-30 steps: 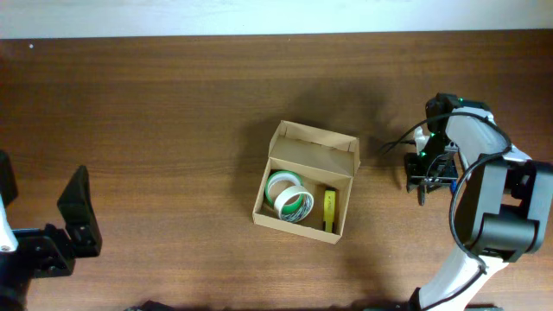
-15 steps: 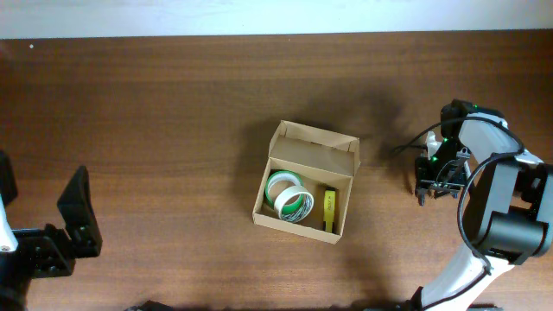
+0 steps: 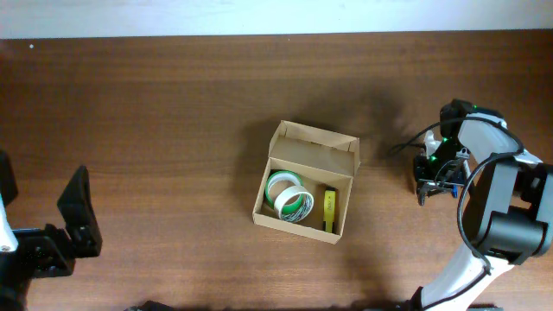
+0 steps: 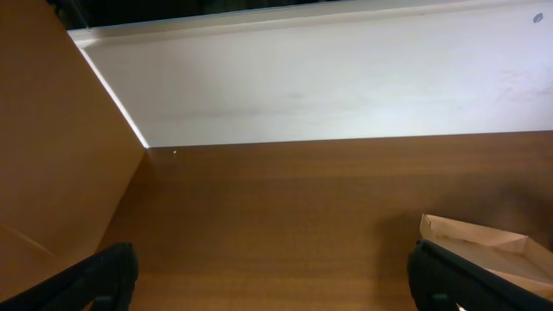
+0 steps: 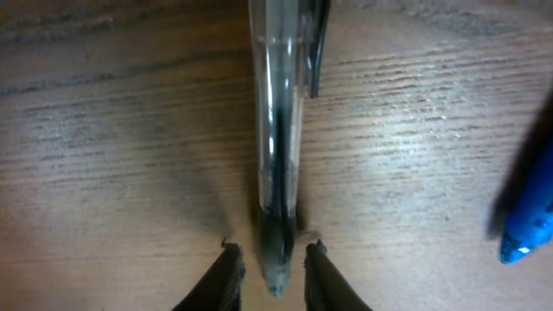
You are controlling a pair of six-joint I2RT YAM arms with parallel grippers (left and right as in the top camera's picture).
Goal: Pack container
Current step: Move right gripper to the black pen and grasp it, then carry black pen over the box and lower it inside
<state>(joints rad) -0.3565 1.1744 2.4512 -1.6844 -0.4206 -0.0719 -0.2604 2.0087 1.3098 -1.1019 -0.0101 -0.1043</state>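
The container, a tan cardboard box, stands open at mid-table with its flap lid raised at the back. Inside lie green-and-white tape rolls and a yellow item. My right gripper is at the right of the table, well apart from the box. In the right wrist view its fingertips straddle the tip of a clear pen lying on the wood, with a narrow gap on each side. My left gripper stands wide open at the far left, nothing between its fingers. A corner of the container shows in the left wrist view.
A blue pen lies just right of the clear one. A white wall runs along the table's far edge. Bare brown wood lies between the left arm and the box.
My right arm shifted a little right and toward the front edge, and its jaws narrowed around the clear pen. The left arm and the box stayed put.
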